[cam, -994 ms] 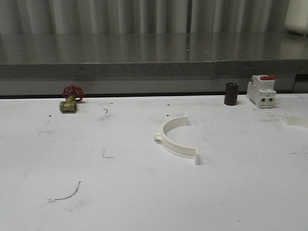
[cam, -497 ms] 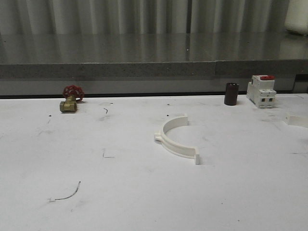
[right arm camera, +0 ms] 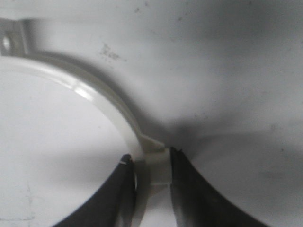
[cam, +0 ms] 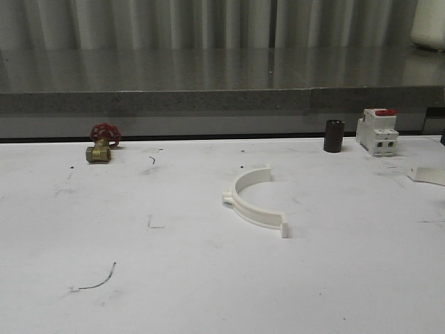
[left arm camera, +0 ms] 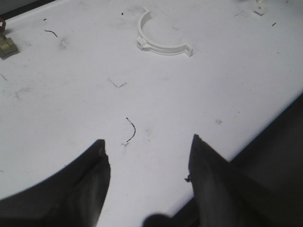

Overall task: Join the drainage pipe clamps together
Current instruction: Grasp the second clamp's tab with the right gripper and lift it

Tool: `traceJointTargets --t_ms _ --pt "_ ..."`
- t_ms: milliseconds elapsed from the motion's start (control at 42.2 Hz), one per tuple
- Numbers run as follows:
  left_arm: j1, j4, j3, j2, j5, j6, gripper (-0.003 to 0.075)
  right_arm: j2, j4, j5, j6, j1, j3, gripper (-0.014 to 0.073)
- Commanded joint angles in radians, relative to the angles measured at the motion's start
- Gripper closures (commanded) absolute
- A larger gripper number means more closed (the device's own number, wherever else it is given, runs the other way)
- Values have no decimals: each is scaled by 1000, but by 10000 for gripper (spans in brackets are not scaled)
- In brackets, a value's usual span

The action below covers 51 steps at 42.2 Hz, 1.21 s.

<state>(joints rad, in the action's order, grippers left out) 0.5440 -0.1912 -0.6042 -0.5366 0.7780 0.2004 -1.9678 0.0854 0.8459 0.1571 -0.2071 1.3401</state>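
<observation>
White scuffed table [cam: 208, 278] | grey corrugated wall | left jaws spread, empty | right jaws grasping clamp [right arm camera: 113, 118]

front view low over table [cam: 174, 278]; left wrist higher, shares clamp [cam: 254, 202]; right wrist close-up.

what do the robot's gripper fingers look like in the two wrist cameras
The left gripper has two black fingers, wide at the base and narrowing to blunt points, with slightly rough, chipped tips. The right gripper has the same kind of black fingers, seen close up and blurred. No cables, labels or markings can be made out on either.
</observation>
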Motion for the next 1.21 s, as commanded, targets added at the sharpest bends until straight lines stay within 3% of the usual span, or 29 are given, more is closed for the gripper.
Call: traceJointTargets --t_ms 0,379,592,710,828,1018,1183 --pt "0 -21 -26 -1 -67 -4 346 54 -10 -14 11 -1 29 427" --pt "0 -21 -26 -1 -69 -4 346 237 -11 12 11 173 41 427" --pt "0 -21 -26 -1 -69 -4 346 313 -10 209 -20 317 151 427" --pt "0 -21 -26 -1 -69 -4 346 315 -25 314 -166 396 241 427" --pt "0 -21 -26 -1 -69 -4 346 314 -129 368 -343 472 306 427" --pt "0 -21 -26 -1 -69 -4 346 311 -283 349 -619 550 293 427" --pt "0 -21 -26 -1 -69 -4 346 311 -312 281 -700 562 218 427"
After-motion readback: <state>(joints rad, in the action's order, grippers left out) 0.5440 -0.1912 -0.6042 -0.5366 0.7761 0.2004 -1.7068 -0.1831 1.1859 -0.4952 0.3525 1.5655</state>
